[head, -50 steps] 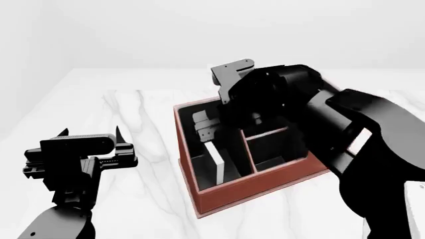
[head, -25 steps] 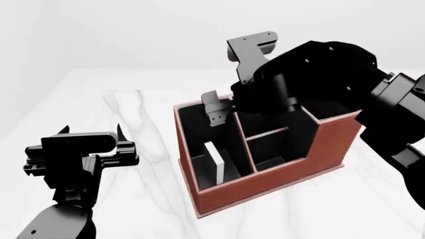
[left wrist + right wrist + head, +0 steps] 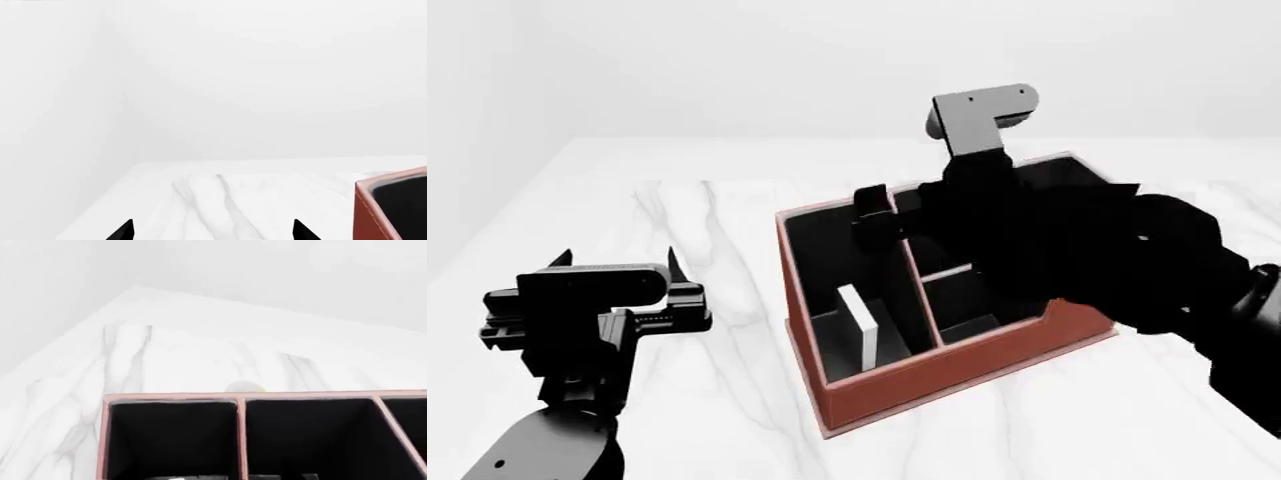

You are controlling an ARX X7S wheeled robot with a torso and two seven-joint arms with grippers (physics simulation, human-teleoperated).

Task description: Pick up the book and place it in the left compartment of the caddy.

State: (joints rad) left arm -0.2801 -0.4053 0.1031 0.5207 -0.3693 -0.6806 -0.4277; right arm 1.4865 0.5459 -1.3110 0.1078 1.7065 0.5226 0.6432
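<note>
White marble tabletop (image 3: 694,300) with grey veins fills the scene under pale walls. On it stands the caddy (image 3: 961,370), reddish-brown with black inside. Compared with one second ago, the right arm (image 3: 1094,260) has moved lower and further over the caddy, so the right cells are now less visible; it covers the far right part of the caddy. The right pincer (image 3: 874,222) hangs over the back rim, and I cannot tell if it is spread or pressed together. The left pincer (image 3: 614,290) has stayed at the left of the caddy, spread, with nothing between the fingertips (image 3: 123,231). The book (image 3: 860,328) stands upright, a little tilted, inside the left compartment (image 3: 827,270), as before.
</note>
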